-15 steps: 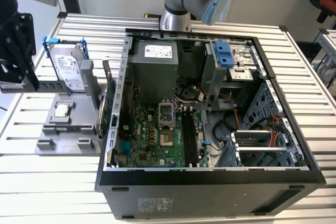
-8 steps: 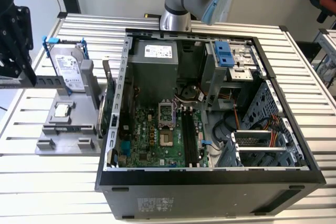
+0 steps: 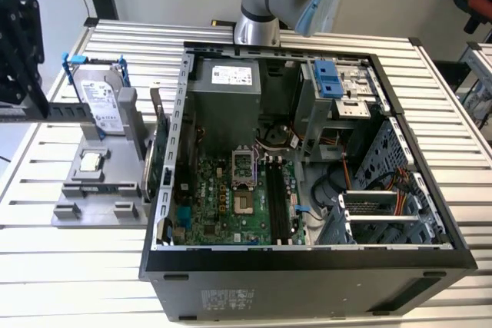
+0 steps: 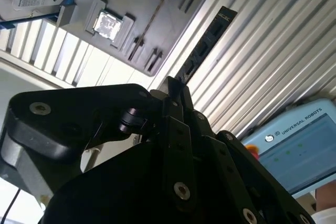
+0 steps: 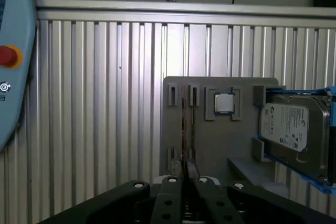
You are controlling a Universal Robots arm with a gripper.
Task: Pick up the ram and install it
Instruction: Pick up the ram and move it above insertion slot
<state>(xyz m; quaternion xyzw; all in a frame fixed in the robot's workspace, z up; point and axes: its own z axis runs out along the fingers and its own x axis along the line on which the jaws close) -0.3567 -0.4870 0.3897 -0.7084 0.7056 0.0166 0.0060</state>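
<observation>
While the gripper hangs above the slatted table near the grey holder that carries the hard drive and a small processor chip, it is clenched on the ram, a dark stick jutting from its tip in both wrist views

The ram stands on edge, held in the gripper.

Black pincer, green motherboard, blue-framed silver drive.
</observation>
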